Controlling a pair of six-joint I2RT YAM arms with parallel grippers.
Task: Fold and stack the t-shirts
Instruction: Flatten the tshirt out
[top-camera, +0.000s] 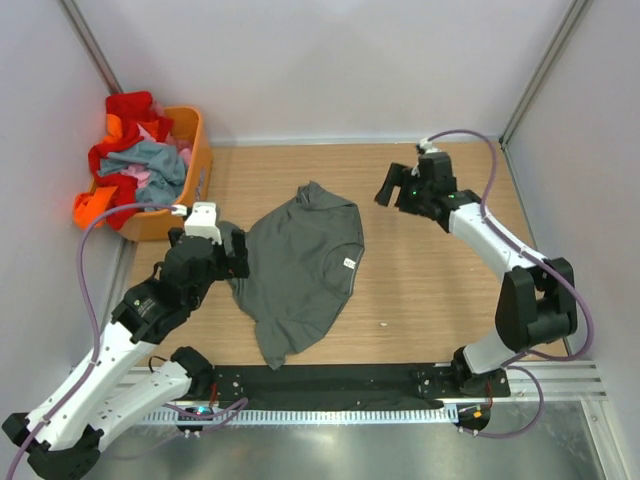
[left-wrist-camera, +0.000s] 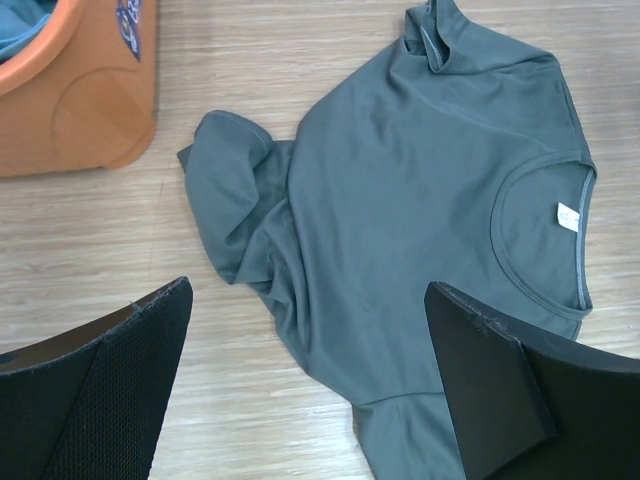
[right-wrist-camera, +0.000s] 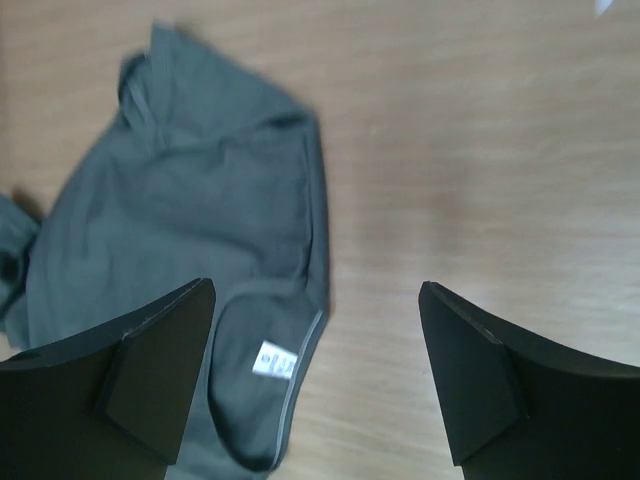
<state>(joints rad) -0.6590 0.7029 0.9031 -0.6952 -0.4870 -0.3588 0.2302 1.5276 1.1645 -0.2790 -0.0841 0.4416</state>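
Note:
A dark grey t-shirt (top-camera: 300, 265) lies spread on the wooden table, its collar and white label toward the right. One sleeve is bunched at the left. It also shows in the left wrist view (left-wrist-camera: 420, 180) and the right wrist view (right-wrist-camera: 190, 190). My left gripper (top-camera: 238, 255) is open and empty above the shirt's left edge (left-wrist-camera: 308, 300). My right gripper (top-camera: 390, 188) is open and empty above bare table just right of the shirt's collar (right-wrist-camera: 318, 290). Red (top-camera: 130, 108), blue-grey (top-camera: 150, 160), pink (top-camera: 125, 185) and orange (top-camera: 90, 208) shirts are piled in the basket.
The orange plastic basket (top-camera: 197, 140) stands at the back left corner, close to my left arm, and shows in the left wrist view (left-wrist-camera: 80, 110). White walls enclose the table on three sides. Bare wood lies right of the shirt.

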